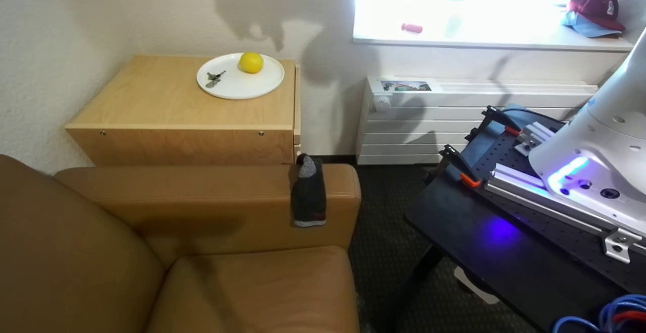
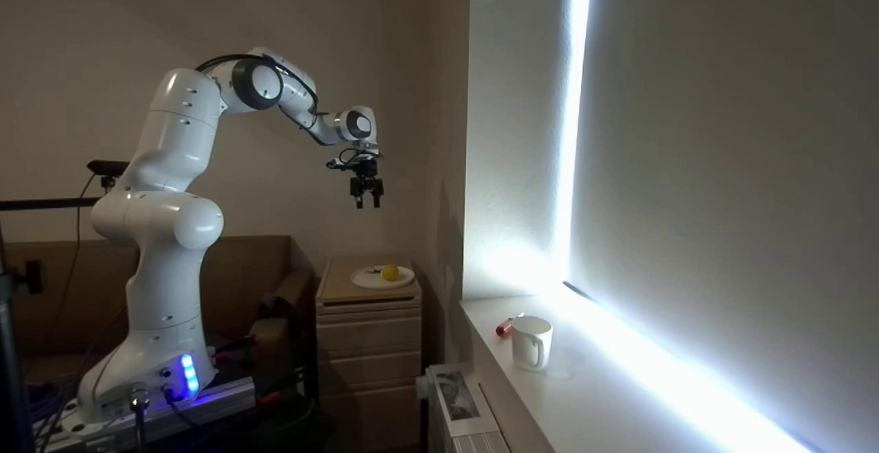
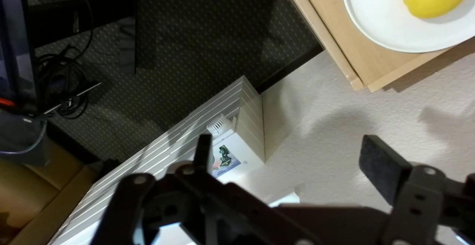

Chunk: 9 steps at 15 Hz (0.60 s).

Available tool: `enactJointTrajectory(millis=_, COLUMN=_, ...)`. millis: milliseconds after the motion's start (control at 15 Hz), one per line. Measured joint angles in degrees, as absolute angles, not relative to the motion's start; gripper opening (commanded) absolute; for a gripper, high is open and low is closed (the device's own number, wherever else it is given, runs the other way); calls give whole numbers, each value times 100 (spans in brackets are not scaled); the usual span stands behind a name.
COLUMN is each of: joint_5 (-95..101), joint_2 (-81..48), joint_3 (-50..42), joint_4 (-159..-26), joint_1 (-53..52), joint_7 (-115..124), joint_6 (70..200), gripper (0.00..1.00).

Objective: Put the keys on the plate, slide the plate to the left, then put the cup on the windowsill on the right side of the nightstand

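Observation:
The keys (image 1: 215,78) lie on the left part of the white plate (image 1: 237,88). The plate is at the right rear of the nightstand (image 1: 151,101) top, with a yellow lemon (image 1: 251,62) on it. The wrist view shows part of the plate (image 3: 386,22) and the lemon; the keys are outside it. The white cup (image 2: 531,346) stands upright on the windowsill (image 2: 549,405); glare washes it out in an exterior view. My gripper (image 2: 368,204) is open and empty, high above the nightstand. In the wrist view its fingers (image 3: 289,159) are wide apart with wall behind them.
A red object (image 2: 505,328) lies beside the cup on the sill. A cap (image 1: 595,10) sits at the sill's far end. A radiator (image 1: 474,116) stands below. A brown sofa (image 1: 227,186) with a dark sock (image 1: 309,194) stands before the nightstand. The robot's black table (image 1: 454,227) is at right.

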<state>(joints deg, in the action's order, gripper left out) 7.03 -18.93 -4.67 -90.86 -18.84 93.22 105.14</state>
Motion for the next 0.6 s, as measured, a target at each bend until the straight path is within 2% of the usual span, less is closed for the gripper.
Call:
enactJointTrajectory(millis=333, joint_5=945, joint_2=-1977, joint_3=-392, joint_4=-9094, joint_1=-1877, joint_7=9495, joint_6=10386, gripper=100)
enactJointTrajectory(millis=600, joint_5=797, joint_2=-2706, joint_3=-4, joint_4=-9103, joint_1=-1882, joint_7=9907, joint_6=10566, gripper=100)
